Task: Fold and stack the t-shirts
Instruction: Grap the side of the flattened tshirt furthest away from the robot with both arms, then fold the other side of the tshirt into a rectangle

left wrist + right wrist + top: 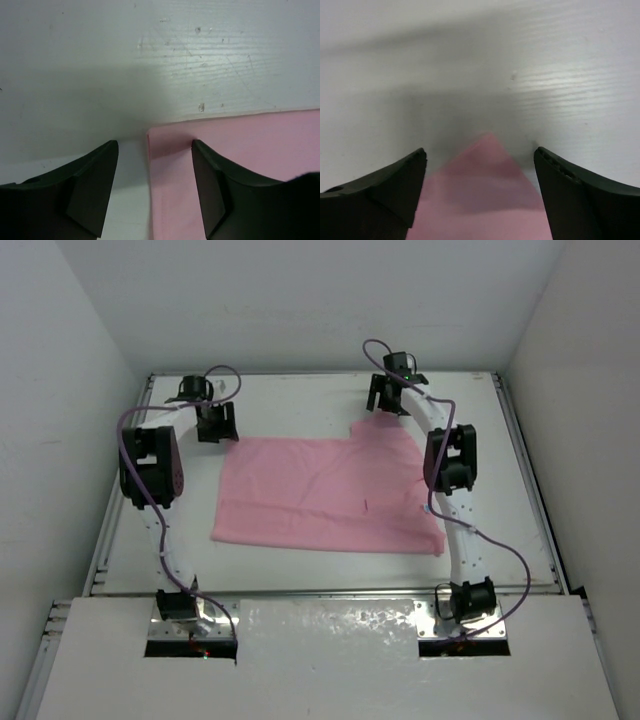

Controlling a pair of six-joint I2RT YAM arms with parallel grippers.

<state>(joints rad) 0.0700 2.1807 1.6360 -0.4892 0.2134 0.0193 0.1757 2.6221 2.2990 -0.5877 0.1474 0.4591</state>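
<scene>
While both arms reach to the far side of the table (300, 400), the t-shirt (325, 495) lies flat mid-table, pink, one sleeve poking out at its far right. Left arm: elbow raised on the left, wrist tipped down, and the left gripper (154, 145) sits over the shirt's far-left corner, jaws spread wide, one finger above cloth, the other above bare table, nothing pinched. Right arm arcs along the shirt's right edge, and the right gripper (480, 151) hangs over that sleeve tip, jaws gaping, the pink point between them, gripping nothing.
</scene>
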